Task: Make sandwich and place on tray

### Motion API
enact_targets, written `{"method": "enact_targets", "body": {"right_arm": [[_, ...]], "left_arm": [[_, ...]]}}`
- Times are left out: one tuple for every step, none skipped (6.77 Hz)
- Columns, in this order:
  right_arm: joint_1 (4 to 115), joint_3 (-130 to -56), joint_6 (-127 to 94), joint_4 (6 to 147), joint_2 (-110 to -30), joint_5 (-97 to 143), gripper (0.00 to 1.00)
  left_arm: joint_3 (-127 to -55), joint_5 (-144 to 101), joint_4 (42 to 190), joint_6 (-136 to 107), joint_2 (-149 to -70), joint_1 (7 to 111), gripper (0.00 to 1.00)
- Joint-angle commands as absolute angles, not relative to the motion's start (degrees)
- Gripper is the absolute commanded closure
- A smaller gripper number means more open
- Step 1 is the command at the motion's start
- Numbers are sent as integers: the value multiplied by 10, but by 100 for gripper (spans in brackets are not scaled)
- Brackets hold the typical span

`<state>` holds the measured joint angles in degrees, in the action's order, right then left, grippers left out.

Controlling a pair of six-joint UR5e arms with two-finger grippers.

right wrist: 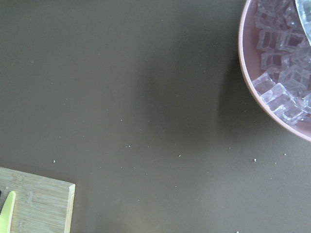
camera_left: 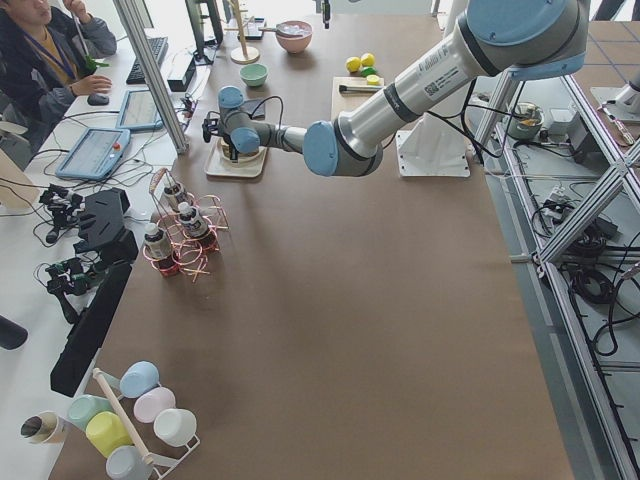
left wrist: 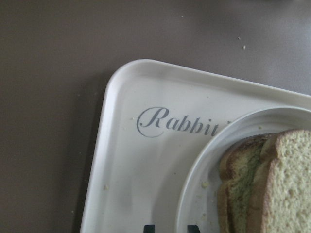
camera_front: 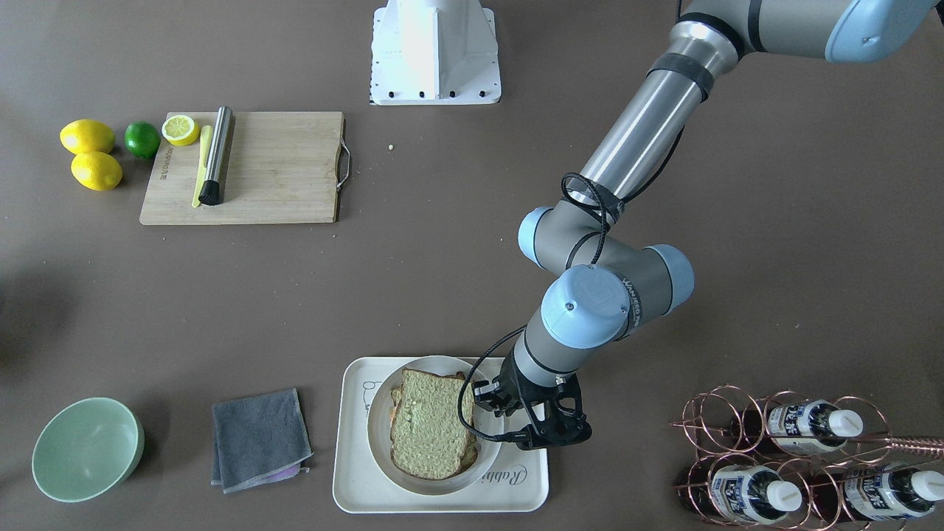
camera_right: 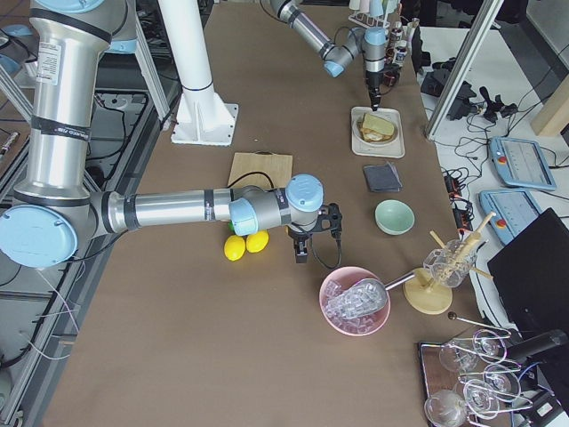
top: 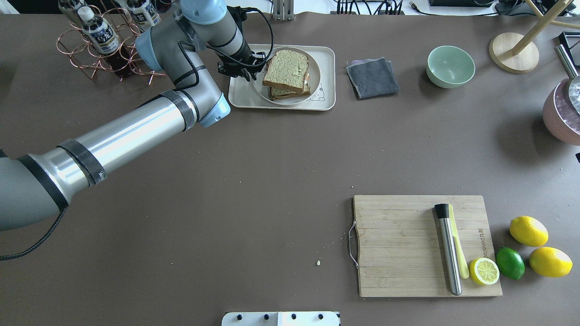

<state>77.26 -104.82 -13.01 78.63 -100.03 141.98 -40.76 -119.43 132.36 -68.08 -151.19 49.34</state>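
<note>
Overhead exterior view first: a folded grey cloth (top: 372, 78) lies just beside the tray (top: 327, 59), with a green bowl (top: 450, 66) further along. On the tray's other side is a copper rack (top: 81, 59) of bottles (top: 97, 34), close to the left arm (top: 127, 131). At the near right end there's a board (top: 398, 244) with a steel rod (top: 447, 249) and a half lemon (top: 484, 270) on it, plus a lime (top: 509, 262) and two lemons (top: 528, 231) on the table (top: 226, 203) next to it. A pink bowl (camera_right: 354, 302) of ice sits near the right arm (camera_right: 169, 212). The left arm's wrist hangs over the tray's left end and hides that bit from above. The table has a plain dark brown cover with crumbs scattered about. The side views show metal framing, desks with tablets and a keyboard, and an operator (camera_left: 40, 50) sitting at one. The sandwich (top: 286, 68) sits on a round white plate (camera_front: 377, 431), and the plate is on the tray, with the top slice shifted a bit off the lower one. The left gripper (left wrist: 171, 228) is over the tray right at the plate's rim. Its fingertips (left wrist: 149, 228) just peek into the wrist view, a little apart, with nothing clamped between them that I can see, and I can't tell if they touch the rim. The right gripper (camera_right: 302, 253) points down over the table between the lemons and the pink bowl, well apart from the tray. Can't tell whether its fingers are apart or together.
</note>
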Motion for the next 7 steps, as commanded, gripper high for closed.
{"method": "enact_targets", "body": {"right_arm": [[771, -1046, -130, 787, -998, 1419, 0], [773, -1044, -130, 787, -998, 1416, 0], [774, -1042, -130, 788, -997, 1412, 0], [779, -1042, -121, 801, -995, 1398, 0], [794, -1042, -85, 835, -994, 1389, 0], [815, -1042, -47, 871, -985, 1372, 0], [830, -1042, -20, 888, -985, 1358, 0]], "left_arm": [[-600, -1240, 1225, -640, -1396, 533, 61], [-722, -1284, 1104, -567, -1334, 559, 54], [-836, -1296, 1012, -478, -1258, 591, 50], [-911, -1295, 930, -378, -1206, 623, 39], [-973, -1295, 872, -259, -1139, 657, 36], [-1007, -1296, 860, -157, -1071, 706, 33], [-1025, -1298, 859, -66, -1009, 752, 21]]}}
